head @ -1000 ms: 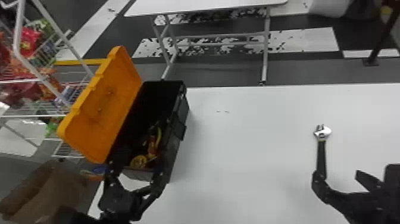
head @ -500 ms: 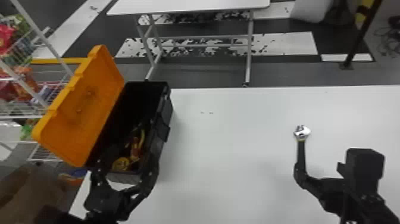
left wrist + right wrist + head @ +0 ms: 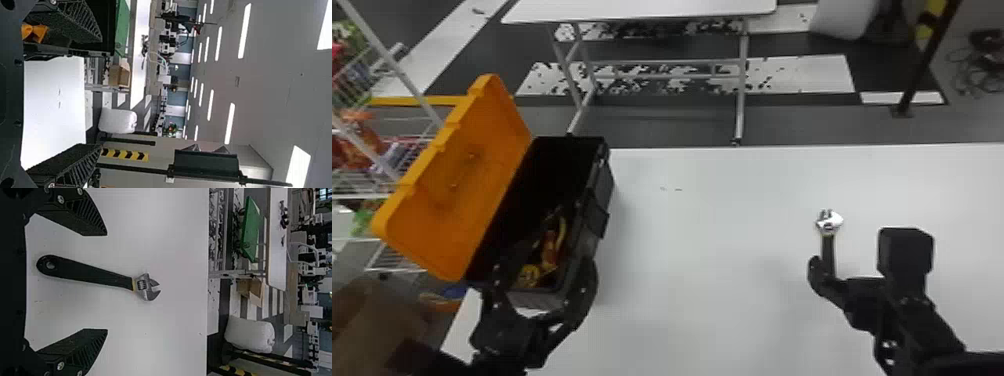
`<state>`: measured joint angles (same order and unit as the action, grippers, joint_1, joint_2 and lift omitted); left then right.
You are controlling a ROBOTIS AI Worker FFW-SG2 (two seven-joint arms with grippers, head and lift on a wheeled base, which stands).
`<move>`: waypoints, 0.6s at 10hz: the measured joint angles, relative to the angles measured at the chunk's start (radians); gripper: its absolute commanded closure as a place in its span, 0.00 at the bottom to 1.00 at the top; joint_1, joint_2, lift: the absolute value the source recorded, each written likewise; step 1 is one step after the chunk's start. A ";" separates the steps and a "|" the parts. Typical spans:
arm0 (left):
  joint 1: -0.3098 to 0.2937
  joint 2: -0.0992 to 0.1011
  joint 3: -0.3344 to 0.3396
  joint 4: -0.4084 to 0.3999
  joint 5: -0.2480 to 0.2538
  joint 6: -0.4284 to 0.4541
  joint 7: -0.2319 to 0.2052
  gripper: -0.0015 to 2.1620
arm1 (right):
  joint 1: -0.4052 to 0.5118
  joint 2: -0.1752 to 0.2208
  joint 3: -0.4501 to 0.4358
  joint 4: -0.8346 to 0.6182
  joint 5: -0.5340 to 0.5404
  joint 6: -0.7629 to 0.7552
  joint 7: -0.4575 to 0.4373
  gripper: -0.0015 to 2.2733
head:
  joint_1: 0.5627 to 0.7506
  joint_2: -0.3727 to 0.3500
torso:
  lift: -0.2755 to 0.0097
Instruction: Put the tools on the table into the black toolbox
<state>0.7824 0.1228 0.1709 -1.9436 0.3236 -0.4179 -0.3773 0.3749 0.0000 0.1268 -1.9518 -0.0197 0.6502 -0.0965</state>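
R black gripper (image 3: 107, 282), L twin (image 3: 101, 93) gaping wide, empty; silver-headed black adj. wrench (image 3: 86, 271) lying below R's fingers, pickup's needing squeeze imo.

The head view looks forward and down across the white table (image 3: 707, 240). Both wrist views lie sideways: the left faces out toward the ceiling (image 3: 270, 90); the right, close over the adjustable wrench (image 3: 98, 275), shares it with the head view.

One black toolbox (image 3: 606, 186), one orange lid (image 3: 474, 175), one adjustable wrench (image 3: 828, 225). Two grippers, left (image 3: 544, 267) and right (image 3: 859, 250). Head view: two white tables, near (image 3: 707, 300) and far (image 3: 642, 7).
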 measured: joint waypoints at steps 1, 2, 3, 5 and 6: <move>0.000 0.001 -0.001 0.000 0.000 0.001 0.000 0.02 | -0.019 0.000 0.002 0.027 -0.001 0.000 -0.003 0.06 | 0.70 0.73 | 0.70; 0.000 0.002 -0.002 0.000 0.000 0.002 0.000 0.02 | -0.034 0.000 0.004 0.054 -0.001 0.000 -0.005 0.06 | 0.70 0.73 | 0.70; 0.000 0.004 -0.002 0.001 0.000 0.005 0.001 0.02 | -0.048 0.000 0.005 0.079 0.000 0.001 -0.005 0.06 | 0.70 0.73 | 0.70; -0.002 0.006 -0.002 0.002 0.000 0.009 0.003 0.02 | -0.078 0.000 0.008 0.135 0.001 0.001 -0.005 0.06 | 0.70 0.73 | 0.70; -0.003 0.006 -0.002 0.004 0.000 0.011 0.003 0.02 | -0.093 0.000 0.013 0.160 0.001 0.000 -0.004 0.06 | 0.70 0.74 | 0.70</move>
<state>0.7792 0.1289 0.1687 -1.9393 0.3236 -0.4073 -0.3742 0.2819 0.0000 0.1401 -1.7914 -0.0183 0.6502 -0.1010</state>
